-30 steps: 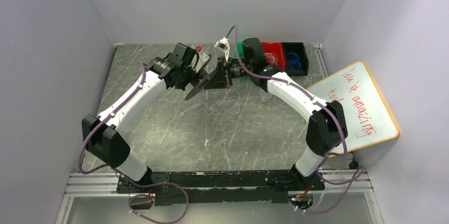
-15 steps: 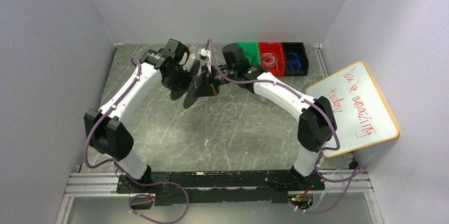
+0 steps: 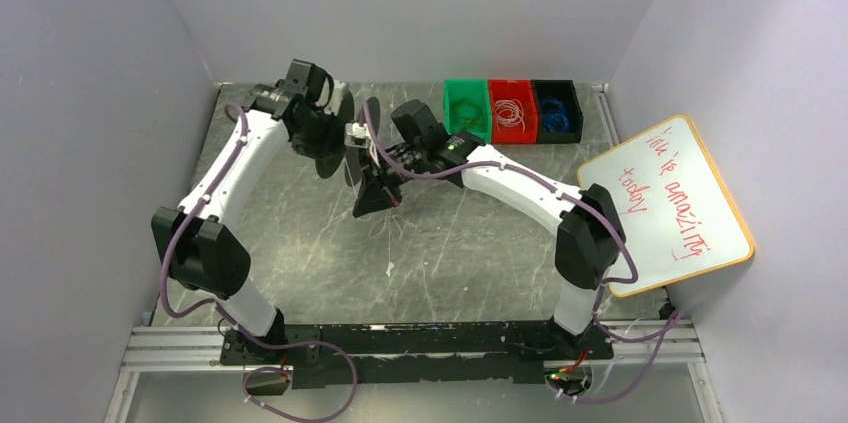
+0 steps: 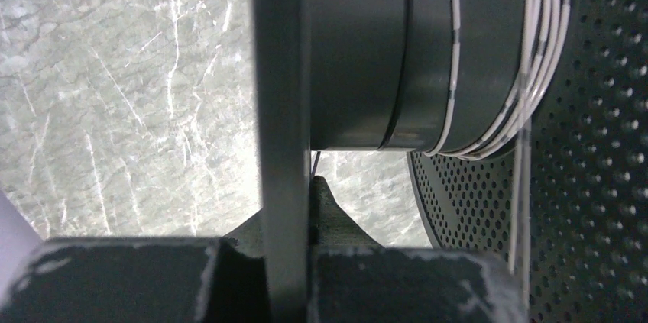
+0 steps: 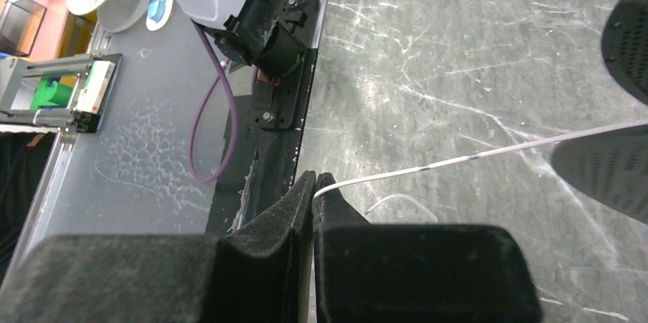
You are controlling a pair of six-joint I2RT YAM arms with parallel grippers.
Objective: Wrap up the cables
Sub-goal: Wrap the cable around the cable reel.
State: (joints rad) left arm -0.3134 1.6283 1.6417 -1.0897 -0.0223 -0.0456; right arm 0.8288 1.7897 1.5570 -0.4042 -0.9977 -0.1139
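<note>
A black spool [image 3: 358, 146] with perforated flanges is held upright above the table's back left. My left gripper [image 3: 322, 133] is shut on one flange [image 4: 281, 109], which stands edge-on between the jaws. White cable [image 4: 535, 48] is wound in several turns round the spool core [image 4: 359, 48], next to the other flange [image 4: 604, 185]. My right gripper [image 3: 377, 183] sits just right of and below the spool, shut on the white cable [image 5: 474, 156]. The cable runs taut from the fingertips [image 5: 306, 185] to the spool [image 5: 611, 166]. A slack loop [image 5: 397, 201] lies on the table.
Green [image 3: 466, 108], red [image 3: 513, 110] and black [image 3: 556, 109] bins stand at the back, holding coiled cables. A whiteboard [image 3: 672, 203] leans against the right wall. A small white scrap [image 3: 389, 268] lies mid-table. Grey walls close in on both sides.
Both arms have moved left with the spool. The right gripper has swung down and nearer round the spool, still holding the cable.
</note>
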